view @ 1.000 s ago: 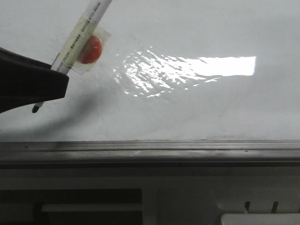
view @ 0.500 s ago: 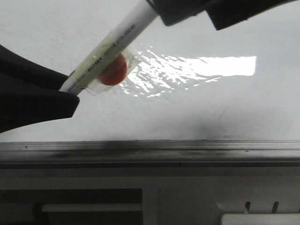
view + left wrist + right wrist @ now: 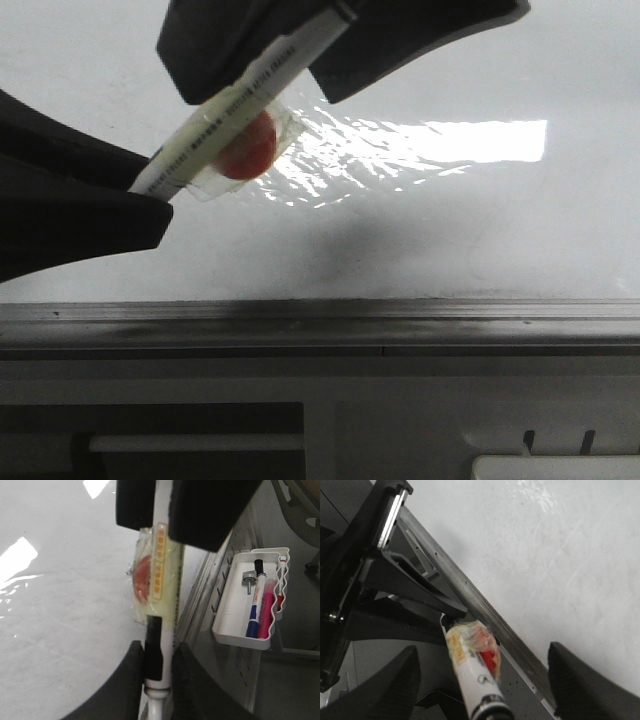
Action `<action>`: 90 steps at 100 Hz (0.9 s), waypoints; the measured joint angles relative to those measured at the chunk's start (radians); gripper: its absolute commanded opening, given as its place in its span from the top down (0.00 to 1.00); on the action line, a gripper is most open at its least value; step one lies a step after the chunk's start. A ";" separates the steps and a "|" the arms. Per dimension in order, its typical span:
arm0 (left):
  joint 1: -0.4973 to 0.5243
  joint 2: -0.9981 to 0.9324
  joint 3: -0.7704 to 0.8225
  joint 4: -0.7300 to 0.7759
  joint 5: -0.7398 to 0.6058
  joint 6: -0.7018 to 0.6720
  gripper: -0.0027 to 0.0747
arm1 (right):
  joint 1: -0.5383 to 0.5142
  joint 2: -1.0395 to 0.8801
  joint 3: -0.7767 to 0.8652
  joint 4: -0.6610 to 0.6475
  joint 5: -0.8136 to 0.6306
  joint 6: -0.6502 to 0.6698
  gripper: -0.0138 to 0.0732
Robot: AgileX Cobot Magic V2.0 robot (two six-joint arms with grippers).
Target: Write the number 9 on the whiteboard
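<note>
Front view: we see a white marker pen (image 3: 238,108) slanting over the whiteboard (image 3: 420,230), spanned between both claws.
Left claw (image 3: 159,655): closed on the marker's lower end; in the left wrist view both fingers (image 3: 125,680) press the barrel where its black band sits.
Right claw (image 3: 325,45): fingers sit either side of the marker's upper end in the front view; the right wrist view shows its two fingers (image 3: 395,680) spread wide with the barrel between them, not touching, so we read it as open.
Marker detail: a red round piece (image 3: 246,150) is strapped to the barrel under clear tape; orange print runs along the barrel (image 3: 161,562).
Whiteboard: glossy white, wrinkly reflective film patch (image 3: 330,160) right beside the red piece, grey metal rail (image 3: 400,322) on the near edge.
Number 9: we find no black line on the visible board surface.
Side tray: a white holder (image 3: 240,605) on the slotted panel holds a blue marker (image 3: 255,602) and a pink one (image 3: 266,610).
</note>
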 measured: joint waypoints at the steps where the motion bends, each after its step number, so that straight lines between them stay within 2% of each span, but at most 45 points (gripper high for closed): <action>1: 0.000 0.000 0.000 0.000 0.000 0.000 0.99 | 0.000 0.002 -0.002 0.000 0.000 0.000 0.41; 22: 0.000 0.000 0.000 0.000 0.000 0.000 0.99 | 0.001 0.004 -0.006 0.002 0.014 0.000 0.77; 35: 0.000 0.000 0.000 0.001 0.007 0.008 0.99 | 0.005 0.004 -0.011 0.030 0.021 0.000 0.88; 44: -0.001 0.000 0.000 0.002 0.008 0.014 0.98 | 0.010 0.004 -0.013 0.049 0.022 0.000 0.89; 49: -0.001 0.000 0.000 0.002 0.009 0.014 0.94 | 0.011 0.004 -0.013 0.051 0.022 0.000 0.89; 64: -0.001 0.000 0.000 -0.002 0.009 0.013 0.69 | 0.011 0.004 -0.013 0.050 0.022 0.000 0.89; 74: -0.001 -0.004 0.000 -0.006 0.003 0.009 0.56 | 0.007 0.004 -0.013 0.023 0.024 0.000 0.89; 90: -0.001 -0.036 0.000 -0.025 0.003 0.009 0.54 | 0.005 0.004 -0.013 0.017 -0.017 0.000 0.89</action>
